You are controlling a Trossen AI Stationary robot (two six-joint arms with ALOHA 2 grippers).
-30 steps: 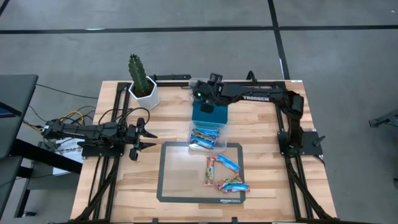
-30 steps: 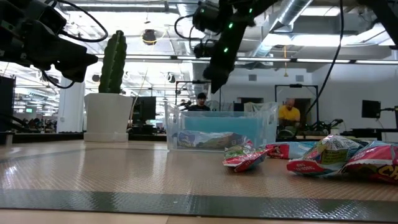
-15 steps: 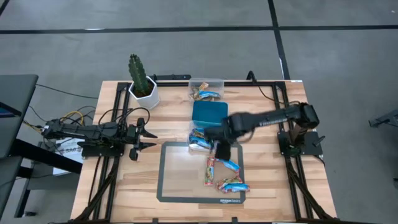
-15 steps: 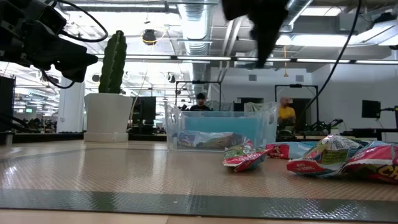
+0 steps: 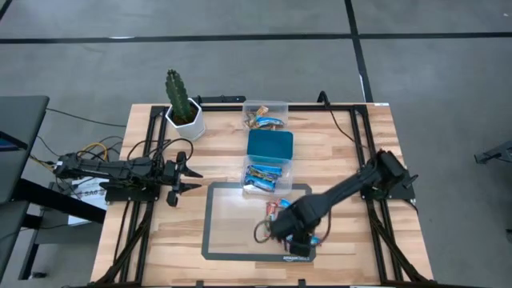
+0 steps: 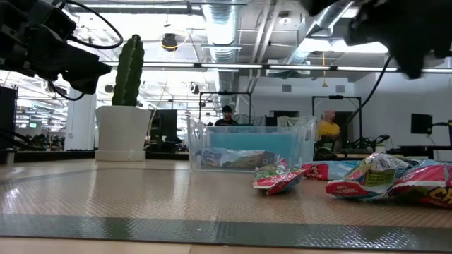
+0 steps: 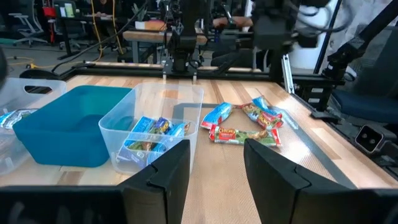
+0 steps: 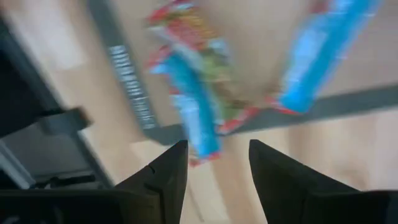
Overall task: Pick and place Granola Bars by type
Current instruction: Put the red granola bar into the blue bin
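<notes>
Several granola bars, blue and red/orange, lie loose on the dark-framed mat [image 5: 216, 240] near its right side, around [image 5: 276, 212]; they also show in the low view [image 6: 282, 176] and in the left wrist view [image 7: 249, 121]. More blue bars lie in the near clear tub [image 5: 266, 177] and in the far clear tub [image 5: 266, 116]. My right gripper [image 5: 292, 234] hovers open above the loose bars; its wrist view shows a blue bar [image 8: 193, 106] and a second one [image 8: 323, 56] below the gripper [image 8: 214, 162]. My left gripper [image 5: 182, 178] waits open at the table's left.
A teal tub [image 5: 270, 146] stands between the two clear tubs. A potted cactus [image 5: 182, 104] stands at the far left of the table. The mat's left half lies bare. People and desks show in the room beyond the table.
My right gripper has swung from above the tubs at the far side toward the near edge, passing the near clear tub, and now hangs over the loose bars on the mat. The far clear tub, hidden by the arm before, shows its bars.
</notes>
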